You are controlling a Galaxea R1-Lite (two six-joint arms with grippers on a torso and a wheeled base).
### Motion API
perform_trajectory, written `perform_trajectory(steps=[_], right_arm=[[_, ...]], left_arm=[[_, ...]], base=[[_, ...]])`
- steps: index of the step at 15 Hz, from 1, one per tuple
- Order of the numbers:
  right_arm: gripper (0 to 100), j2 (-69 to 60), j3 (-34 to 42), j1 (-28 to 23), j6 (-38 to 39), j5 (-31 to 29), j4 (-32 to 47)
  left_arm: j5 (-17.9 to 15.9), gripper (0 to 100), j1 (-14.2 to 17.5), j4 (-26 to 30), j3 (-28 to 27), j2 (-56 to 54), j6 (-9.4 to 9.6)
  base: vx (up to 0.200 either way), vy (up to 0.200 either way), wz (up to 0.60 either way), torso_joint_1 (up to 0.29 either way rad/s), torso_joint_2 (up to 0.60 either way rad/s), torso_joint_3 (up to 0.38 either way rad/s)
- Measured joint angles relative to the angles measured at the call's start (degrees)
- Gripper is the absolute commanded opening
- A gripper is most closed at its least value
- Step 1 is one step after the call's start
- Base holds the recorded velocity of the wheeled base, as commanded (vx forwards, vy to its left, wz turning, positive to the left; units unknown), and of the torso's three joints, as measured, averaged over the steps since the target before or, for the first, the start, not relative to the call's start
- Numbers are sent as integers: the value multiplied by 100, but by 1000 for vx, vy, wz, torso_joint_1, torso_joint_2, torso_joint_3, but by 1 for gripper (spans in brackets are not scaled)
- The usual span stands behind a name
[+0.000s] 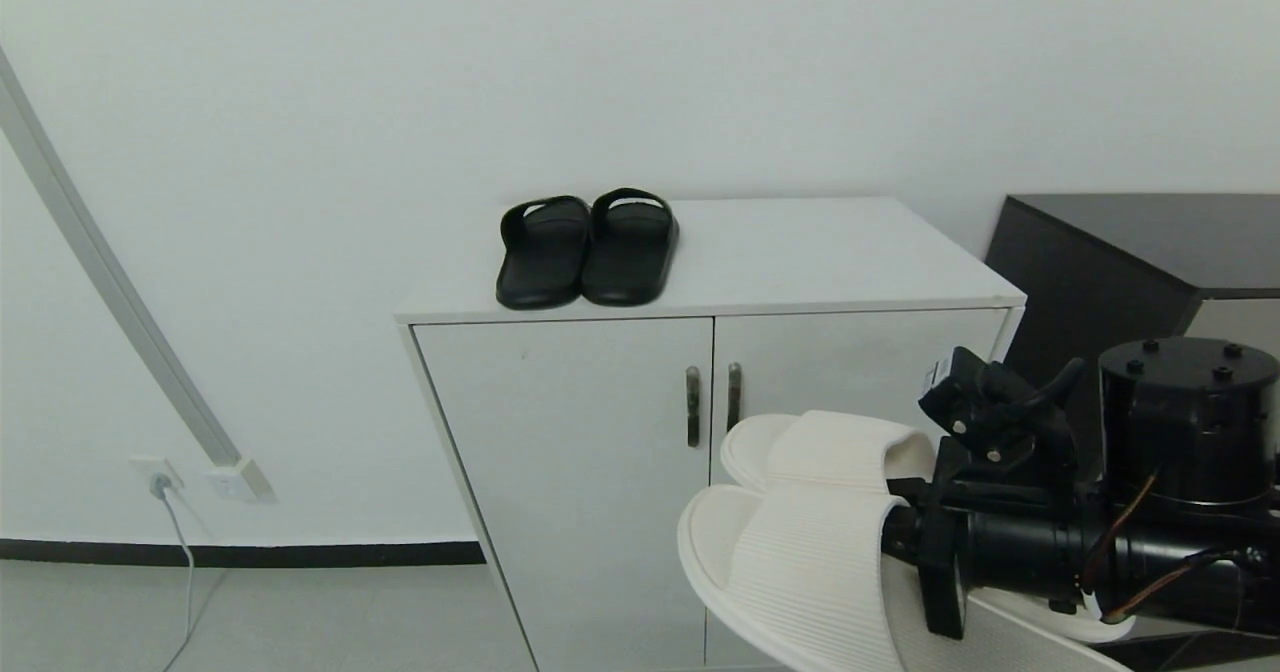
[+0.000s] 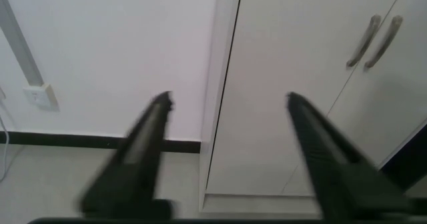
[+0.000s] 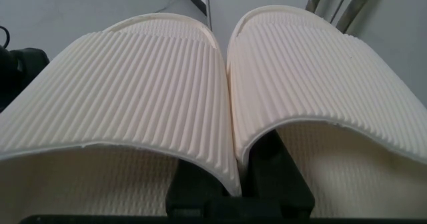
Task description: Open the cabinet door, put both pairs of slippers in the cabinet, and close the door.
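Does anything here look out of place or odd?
Nothing spilled or damaged. The black slippers sit on top of the cabinet, whose doors are shut, and the right claw holds the white slippers in the air before it.

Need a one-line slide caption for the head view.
Right gripper holds the white slippers before the closed cabinet doors; black slippers sit on the cabinet top.

Head cam: fwd/down at cabinet (image 1: 560, 452). L wrist: low, close to same doors (image 2: 293, 84). R wrist: tight on white slippers (image 3: 167, 84).
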Motion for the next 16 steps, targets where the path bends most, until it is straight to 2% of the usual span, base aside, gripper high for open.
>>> perform_trajectory(steps=[7,12,14,15,16], right_arm=[[0,7,80,11,-216,-11,0],[0,10,138,65,-219,-11,0],[0,27,162,76,-224,-10,-2],[0,32,204,80,-262,-10,0],[0,29,236,80,-306,-11,-2]], left_arm=[[-5,100,0,0,0,0,7],[-139,100,0,7,7,0,262],[20,100,0,10,2,0,229],[151,100,0,17,7,0,161],[123,100,-1,7,5,0,126]], base=[[0,0,0,-140,474,333],[0,0,0,-79,451,367],[0,0,0,-34,440,410],[0,0,0,-2,178,149],[0,0,0,0,0,0]])
